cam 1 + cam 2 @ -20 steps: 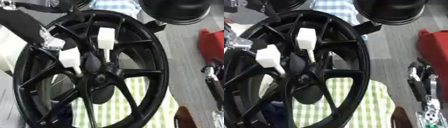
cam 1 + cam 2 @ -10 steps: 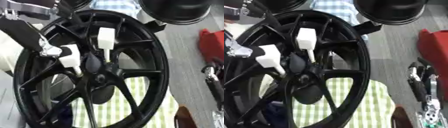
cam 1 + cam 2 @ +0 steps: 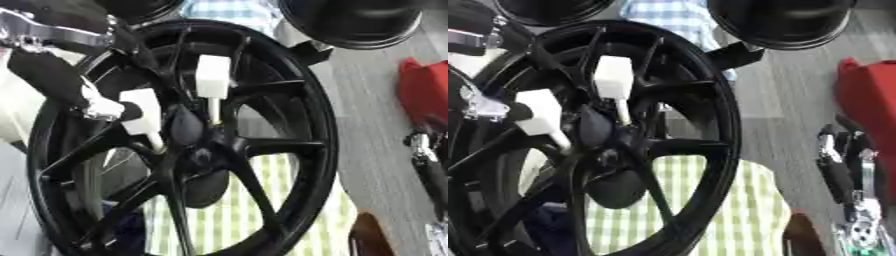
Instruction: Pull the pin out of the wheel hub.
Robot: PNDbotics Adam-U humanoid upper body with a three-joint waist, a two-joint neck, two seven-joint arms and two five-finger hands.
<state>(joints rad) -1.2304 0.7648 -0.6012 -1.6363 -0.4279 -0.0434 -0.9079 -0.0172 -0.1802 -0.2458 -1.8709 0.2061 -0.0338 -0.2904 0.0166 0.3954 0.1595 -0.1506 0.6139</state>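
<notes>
I am looking down on the black wheel (image 3: 289, 150), which fills most of my view and stands over a green checked cloth (image 3: 262, 210). Two white-headed pins stick out of the hub (image 3: 197, 152). The upper pin (image 3: 213, 76) stands nearly upright above the hub. The left pin (image 3: 142, 111) leans out to the left. My left hand (image 3: 92, 102) comes in from the upper left, and its fingertips touch the left pin's white head; I cannot tell whether the fingers have closed round it. My right hand is at the lower right, away from the wheel. To the right lies a red thing (image 3: 868, 100) on the grey surface (image 3: 376, 130).
</notes>
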